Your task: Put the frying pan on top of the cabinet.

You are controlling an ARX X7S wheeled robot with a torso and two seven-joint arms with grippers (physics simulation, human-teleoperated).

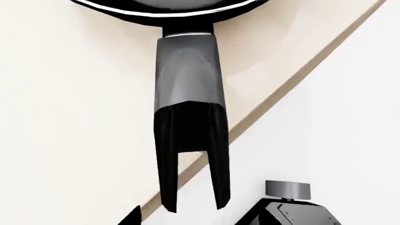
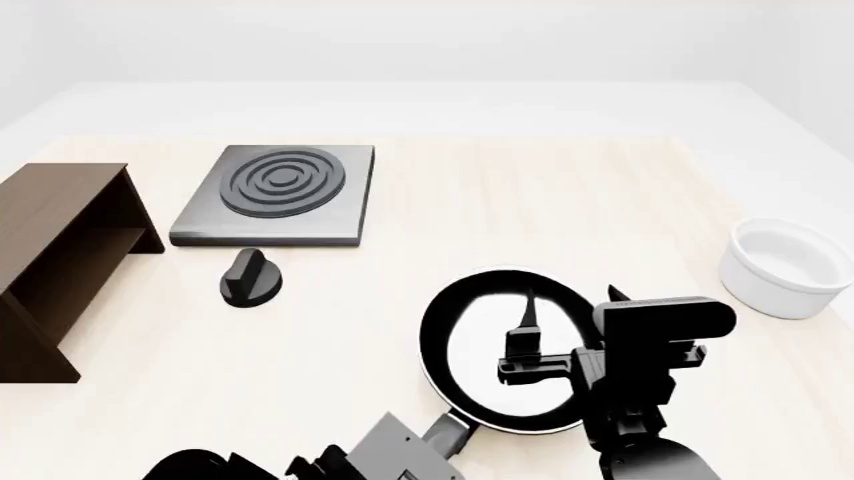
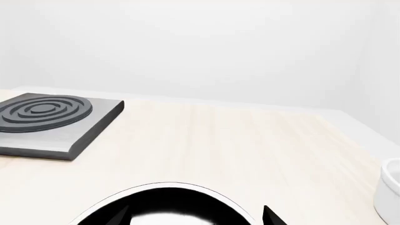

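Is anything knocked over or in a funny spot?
Nothing: the black knob in front of the stove plate is the stove's own dial. The frying pan, bowl and cabinet look fine.

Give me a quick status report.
Left hand at frying pan handle, grip unclear. Right hand over pan, empty. Pan on table; cabinet far left, path clear.

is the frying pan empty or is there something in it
Empty: in the head view the frying pan shows only a shiny bare inside. The right pincer hangs over it.
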